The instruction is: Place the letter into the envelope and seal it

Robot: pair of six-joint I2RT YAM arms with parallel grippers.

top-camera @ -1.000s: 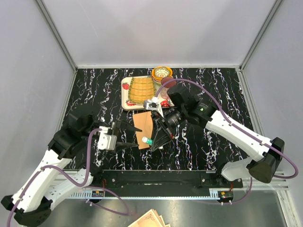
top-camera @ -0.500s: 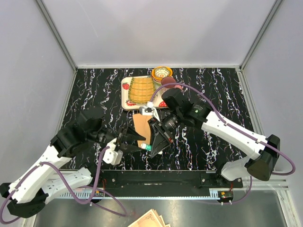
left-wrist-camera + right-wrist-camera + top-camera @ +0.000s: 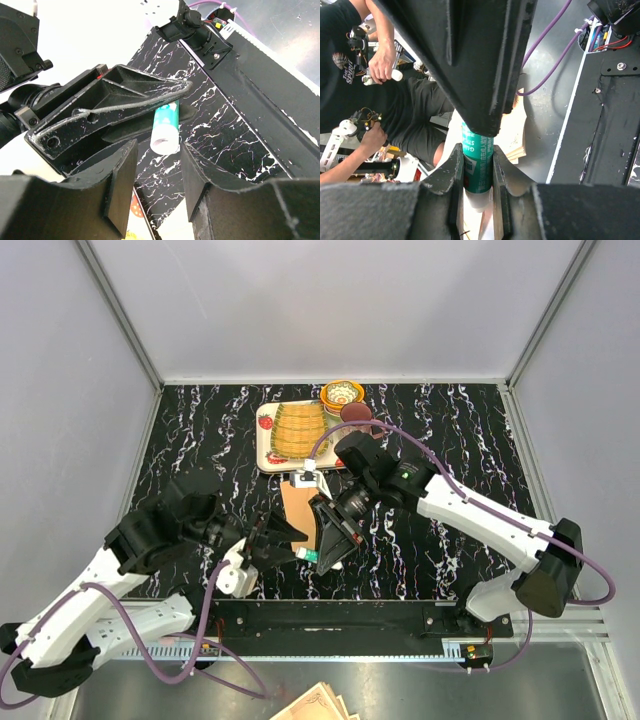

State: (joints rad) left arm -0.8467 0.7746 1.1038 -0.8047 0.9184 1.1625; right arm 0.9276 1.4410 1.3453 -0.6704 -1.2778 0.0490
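Top external view shows the right gripper [image 3: 318, 548] pinching a green-and-white glue stick [image 3: 310, 554] by the flat orange-tan paper envelope [image 3: 299, 502] on the black table [image 3: 200, 430], left gripper [image 3: 294, 543] partly open beside it.

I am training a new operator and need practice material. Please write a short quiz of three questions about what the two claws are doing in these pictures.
1. True or false: the right claw is shut on the glue stick.
2. Choose one: which flat orange-tan thing lies partly beneath the right claw? A) the envelope B) a sponge C) a plate
3. Fill in the word: the left claw, facing the white end of the glue stick, is ____ (open or shut).

Key: 1 true; 2 A; 3 open.
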